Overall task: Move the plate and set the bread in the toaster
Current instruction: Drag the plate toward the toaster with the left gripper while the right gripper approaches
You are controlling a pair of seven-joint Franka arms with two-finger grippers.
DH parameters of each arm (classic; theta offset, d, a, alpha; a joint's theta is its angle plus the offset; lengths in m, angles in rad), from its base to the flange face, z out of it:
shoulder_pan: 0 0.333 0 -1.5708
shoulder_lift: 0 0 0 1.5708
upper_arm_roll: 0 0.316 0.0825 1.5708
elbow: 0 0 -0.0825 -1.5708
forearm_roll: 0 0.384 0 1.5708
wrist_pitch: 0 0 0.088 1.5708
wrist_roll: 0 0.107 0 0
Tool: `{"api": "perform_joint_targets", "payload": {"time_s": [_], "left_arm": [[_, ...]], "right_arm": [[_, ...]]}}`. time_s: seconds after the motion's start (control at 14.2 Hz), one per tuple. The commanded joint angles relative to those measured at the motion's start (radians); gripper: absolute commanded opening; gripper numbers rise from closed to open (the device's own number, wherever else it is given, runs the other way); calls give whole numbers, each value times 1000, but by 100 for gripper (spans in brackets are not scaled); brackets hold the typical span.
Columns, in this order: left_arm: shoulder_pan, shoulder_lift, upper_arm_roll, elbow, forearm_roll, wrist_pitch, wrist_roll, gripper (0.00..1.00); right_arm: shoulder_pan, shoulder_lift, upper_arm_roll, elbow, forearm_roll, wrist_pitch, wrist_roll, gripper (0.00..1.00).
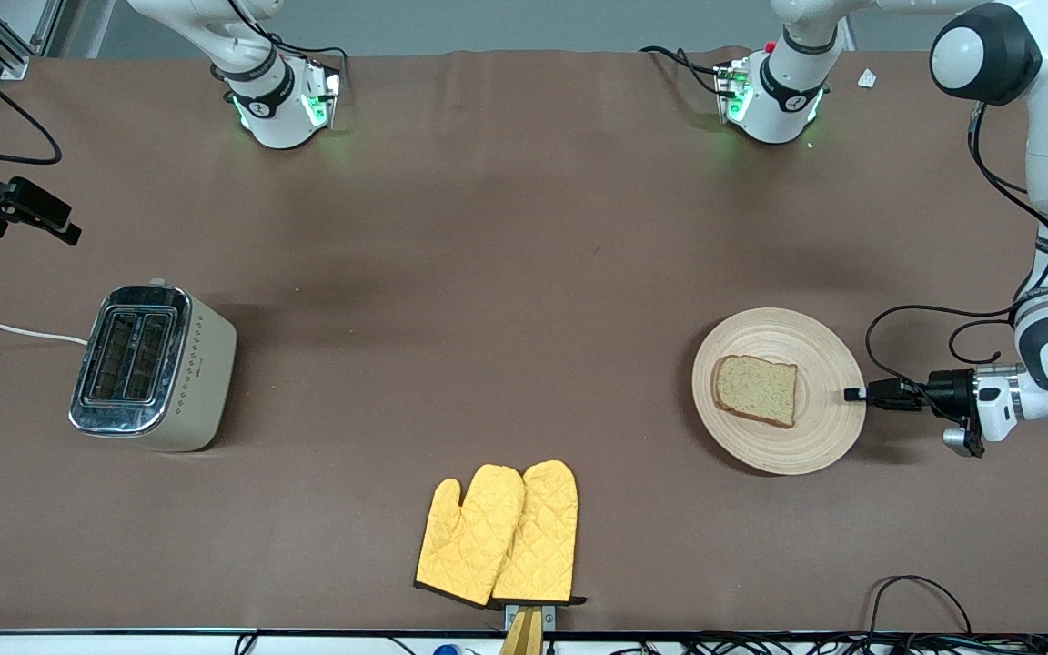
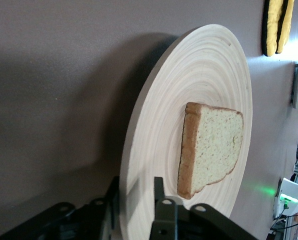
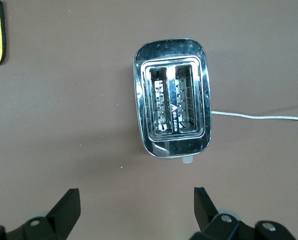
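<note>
The plate [image 1: 820,428] lies toward the left arm's end of the table with the bread [image 1: 756,389] flat on it. My left gripper [image 1: 854,394] is low at the plate's rim. In the left wrist view [image 2: 134,187] its jaws are closing on that rim, one finger under the plate [image 2: 209,75] and one on top, close to the bread [image 2: 214,145]. The toaster [image 1: 156,368] stands at the right arm's end, its slots empty. My right gripper [image 3: 133,197] is open and empty, high over the table beside the toaster [image 3: 172,97].
A pair of yellow oven mitts [image 1: 501,535] lies near the table's front edge, between the toaster and the plate. The toaster's white cord [image 1: 5,332] runs off the table's end. Black cables trail from the left wrist [image 1: 906,318].
</note>
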Motion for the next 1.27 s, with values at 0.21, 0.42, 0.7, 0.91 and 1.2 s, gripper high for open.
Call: {"api": "perform_joint_targets", "payload": {"time_s": [0.21,0.42,0.7,0.91,1.2], "left_arm": [[3,7,-15,21,-43,-11,34,0],[-3,-43,-114,24,-40,-15,-92,0],[-87,-65,-314,39,-40,28,-365,0],[-239,-57,-375,52,-52,242,-525,0],[-528,8,-391,58,-280,593,-547,0]], "right_arm": [[4,-3,2,-17,5,35,6,100],[-1,32,2,-18,5,29,3,100],[18,95,5,-17,14,43,1,100],[55,159,3,-15,45,100,33,100],[114,270,5,-17,52,215,84,100]]}}
